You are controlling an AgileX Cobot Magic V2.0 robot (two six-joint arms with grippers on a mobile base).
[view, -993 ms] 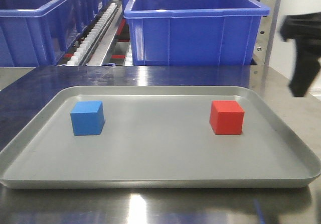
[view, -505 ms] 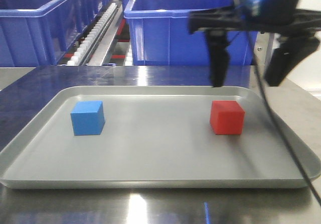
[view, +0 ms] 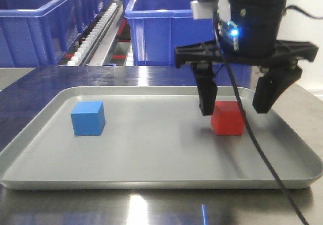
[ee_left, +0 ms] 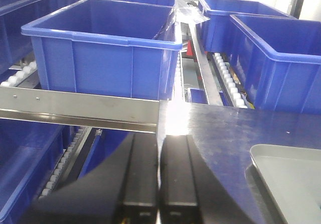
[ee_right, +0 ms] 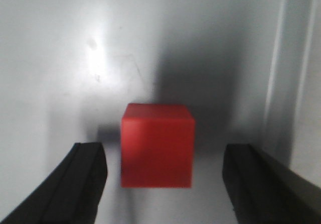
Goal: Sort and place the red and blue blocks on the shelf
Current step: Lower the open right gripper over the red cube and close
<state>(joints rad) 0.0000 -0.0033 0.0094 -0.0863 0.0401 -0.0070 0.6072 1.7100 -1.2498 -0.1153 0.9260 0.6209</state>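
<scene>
Front view: a shallow grey metal tray [view: 151,177] lies on the shiny steel tabletop [view: 126,76]. A small matte bright blue cube [view: 88,118] sits on the tray's left side. A small matte bright red cube [view: 228,119] sits well apart from it on the right side. The black right gripper [view: 234,110] hangs over the red cube with its fingers [view: 207,96] spread wide, one on either side of the cube and neither touching it. A blue light [view: 232,32] glows on its body, and a black cable [view: 252,134] trails down in front. Behind the table, large blue plastic bins [view: 194,31] rest on the brushed steel shelf [view: 270,23] with its white roller tracks [view: 93,33].

Left wrist view: the black left gripper [ee_left: 159,184] has its two fingers pressed together with nothing between them, low by the table edge. Ahead of it run the shelf's flat screwed rail [ee_left: 75,108], more blue bins [ee_left: 105,48] and rollers [ee_left: 225,76]. A corner of the tray [ee_left: 286,161] shows at right.

Right wrist view: the red cube [ee_right: 157,144] sits on the bare tray floor [ee_right: 75,58], between the parted fingers [ee_right: 83,184], with a clear gap on each side.
</scene>
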